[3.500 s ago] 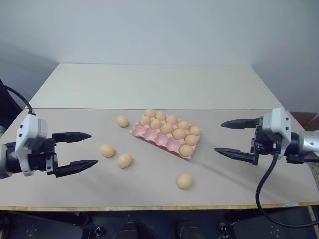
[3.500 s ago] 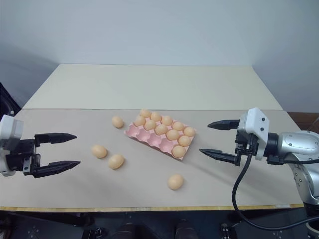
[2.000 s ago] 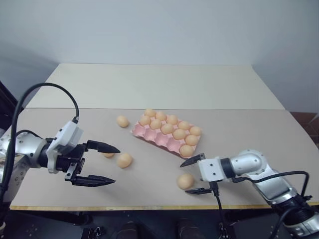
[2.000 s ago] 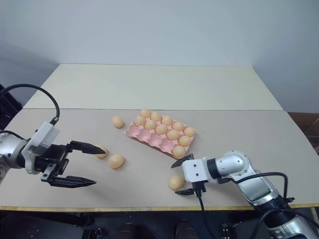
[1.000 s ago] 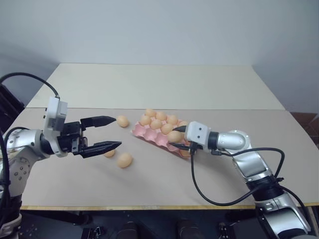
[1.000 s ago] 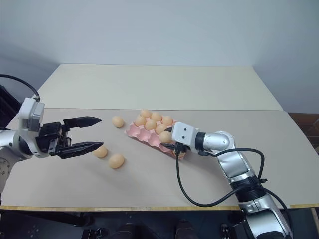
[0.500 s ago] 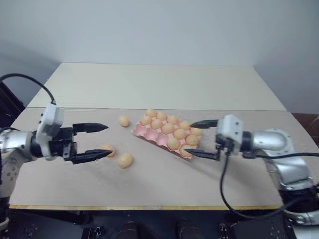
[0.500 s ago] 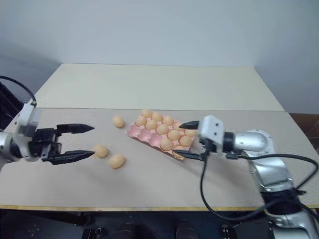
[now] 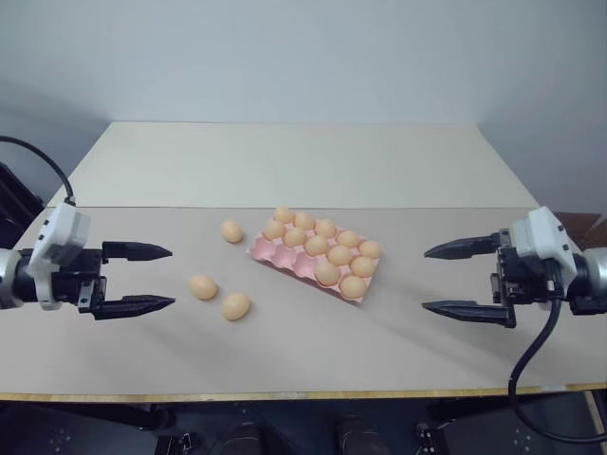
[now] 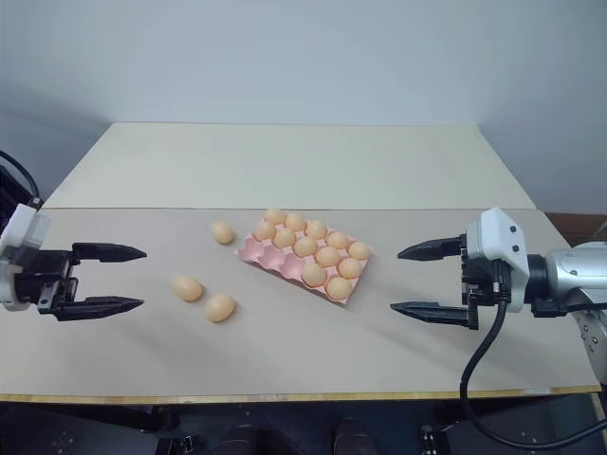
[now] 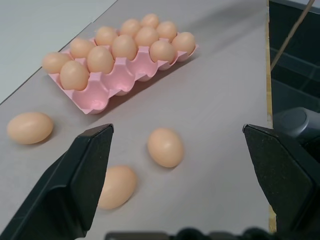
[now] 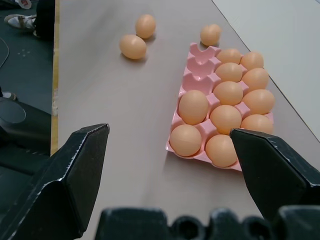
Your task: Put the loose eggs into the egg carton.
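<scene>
- Since the earlier frame, our right gripper [image 9: 458,280] seated one egg, then withdrew, jaws wide
- Egg carton [image 9: 287,256] holds twelve; three loose eggs [image 9: 202,287] remain
- Left gripper [image 9: 152,278] wide, empty

You see a flat pink moulded egg carton [image 9: 287,256] lying angled, twelve cups filled, three empty at its left end. Three smooth pale orange-tan loose eggs [image 9: 202,287] lie left of it.

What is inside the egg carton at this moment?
The egg carton holds twelve eggs. Three cups at one end, in the near row, stand empty. The cup floors under the eggs are covered.
</scene>
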Controlling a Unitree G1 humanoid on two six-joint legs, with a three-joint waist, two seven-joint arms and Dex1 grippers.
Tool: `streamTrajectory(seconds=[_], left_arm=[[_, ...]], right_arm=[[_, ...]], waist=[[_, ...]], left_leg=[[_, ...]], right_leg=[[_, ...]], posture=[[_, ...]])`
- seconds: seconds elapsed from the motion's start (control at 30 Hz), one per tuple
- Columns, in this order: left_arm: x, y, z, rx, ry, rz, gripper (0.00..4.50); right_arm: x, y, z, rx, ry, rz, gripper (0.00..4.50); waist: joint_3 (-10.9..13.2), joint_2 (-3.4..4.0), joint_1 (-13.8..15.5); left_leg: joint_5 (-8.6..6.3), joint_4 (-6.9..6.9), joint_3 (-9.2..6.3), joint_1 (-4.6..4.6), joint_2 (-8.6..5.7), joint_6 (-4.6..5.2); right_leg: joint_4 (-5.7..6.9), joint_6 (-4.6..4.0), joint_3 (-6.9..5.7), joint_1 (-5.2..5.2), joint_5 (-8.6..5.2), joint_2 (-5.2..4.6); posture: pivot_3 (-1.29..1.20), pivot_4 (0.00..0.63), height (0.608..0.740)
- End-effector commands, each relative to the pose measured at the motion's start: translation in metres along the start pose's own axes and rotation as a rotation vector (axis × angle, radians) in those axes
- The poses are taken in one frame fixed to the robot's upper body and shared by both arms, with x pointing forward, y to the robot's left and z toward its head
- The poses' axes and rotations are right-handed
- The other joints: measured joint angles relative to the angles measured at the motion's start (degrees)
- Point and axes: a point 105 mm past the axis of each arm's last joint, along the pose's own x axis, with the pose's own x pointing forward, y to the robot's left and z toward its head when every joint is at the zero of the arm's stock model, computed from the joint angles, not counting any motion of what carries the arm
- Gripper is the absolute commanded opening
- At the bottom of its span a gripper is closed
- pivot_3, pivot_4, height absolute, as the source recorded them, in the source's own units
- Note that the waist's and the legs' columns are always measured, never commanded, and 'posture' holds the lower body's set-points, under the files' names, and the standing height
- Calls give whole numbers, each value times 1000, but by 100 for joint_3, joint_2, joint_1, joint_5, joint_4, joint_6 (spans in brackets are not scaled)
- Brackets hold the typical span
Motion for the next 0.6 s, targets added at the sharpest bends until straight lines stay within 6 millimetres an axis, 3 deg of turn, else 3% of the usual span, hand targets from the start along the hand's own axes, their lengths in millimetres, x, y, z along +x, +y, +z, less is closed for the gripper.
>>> streamTrajectory(seconds=[0.03,0.33,0.6], left_arm=[[5,0,6,52,0,-15,4500],[6,11,-8,76,55,80,4500],[37,47,-40,-40,95,249,4500]], right_arm=[[3,3,12,-54,-24,10,4474],[5,3,17,-69,-37,5,4474],[11,2,22,-82,-69,-2,4474]], waist=[[0,0,4],[0,0,6],[0,-1,37]], left_leg=[[0,0,0,-2,0,0],[0,0,0,-2,0,0],[0,3,-2,-3,-2,0]], right_leg=[[-1,0,0,0,0,0],[0,0,0,-2,0,0],[1,1,-1,2,1,0]], posture=[[0,150,740],[0,150,740],[0,150,740]])
